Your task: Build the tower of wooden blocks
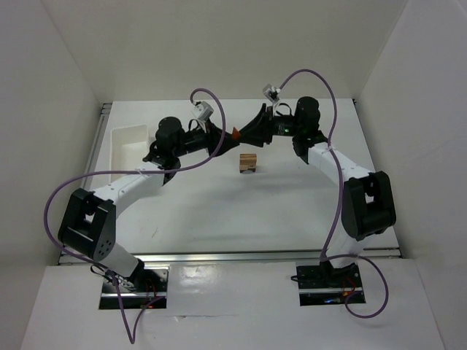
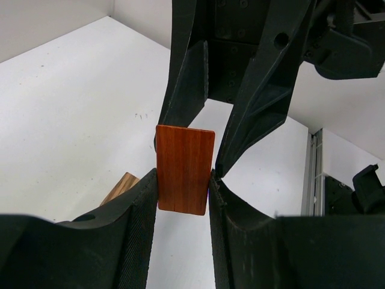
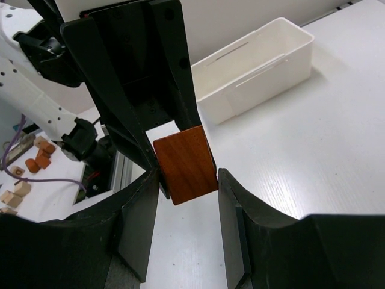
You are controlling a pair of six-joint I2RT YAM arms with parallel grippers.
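While the top view shows only an orange speck between the arms, the left wrist camera shows the left gripper point(image 2: 183, 178) pinching the orange-red roof piece point(image 2: 185, 168), just beyond the wood block tower point(image 1: 249, 162). The right gripper point(image 3: 188, 176) straddles it, but I cannot tell whether it grips.

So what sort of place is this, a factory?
Probably a robot lab's test bench: two small arms, left and right, bolted to a table inside plain white walls, loose cables, and only toy wood blocks and a tray to handle.
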